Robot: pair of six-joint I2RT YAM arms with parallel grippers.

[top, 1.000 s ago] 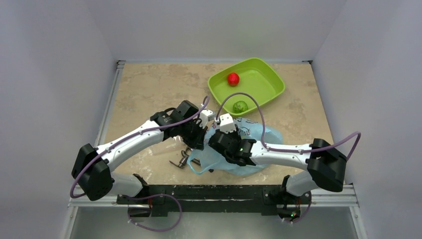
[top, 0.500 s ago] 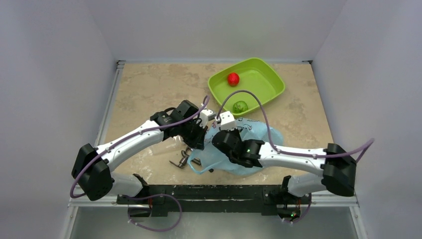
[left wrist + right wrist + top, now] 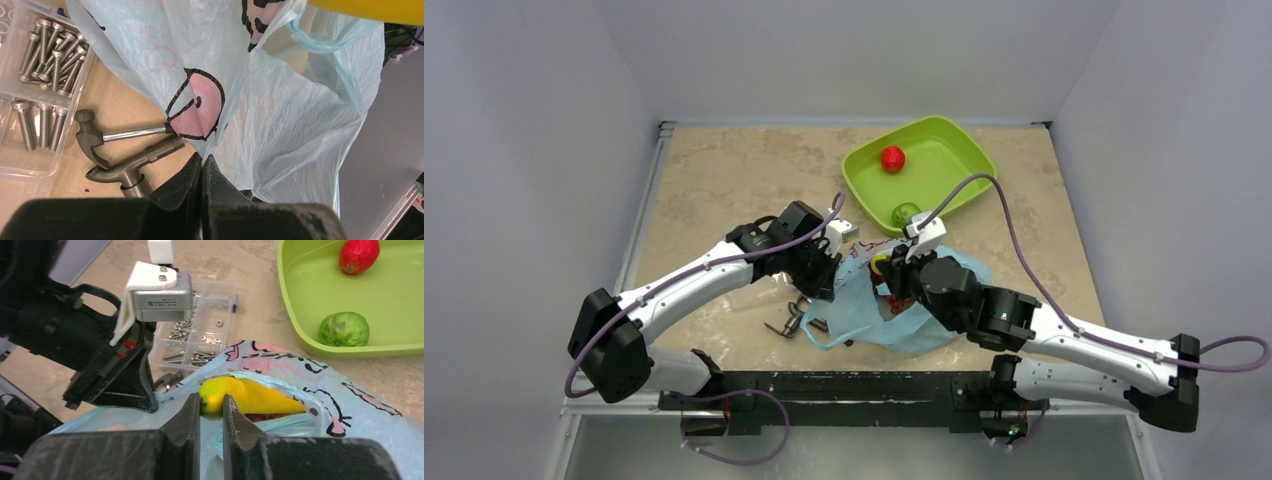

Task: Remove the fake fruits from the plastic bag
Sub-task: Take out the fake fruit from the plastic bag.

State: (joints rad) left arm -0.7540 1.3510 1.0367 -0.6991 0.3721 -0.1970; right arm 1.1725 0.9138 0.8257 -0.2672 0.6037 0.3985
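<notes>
Marbled beige bench, plain white walls round it; over the last second the right arm has swung back and outward, wrist pulled from deep in the light-blue crinkly plastic bag up to its mouth; right gripper has narrowed and now clamps the yellow plastic banana near its stem end; banana lies across the bag opening, not clear of the film yet; my read: grasp made, extraction just starting, lift-out and carry to the tray still to do; risk is film snagging as it comes up; left arm unchanged; left gripper fully closed, apparently pinching the bag's edge to keep the mouth up.

Counts: one bag; one lime-green plastic tray far right; two fruits in it, one red toy fruit, one green toy fruit; one banana in grip; at least one reddish piece under it in the bag, rest hidden; one clear plastic box of steel screws; one small grey metal hammer; one grey threaded metal fitting, both beside the bag.
</notes>
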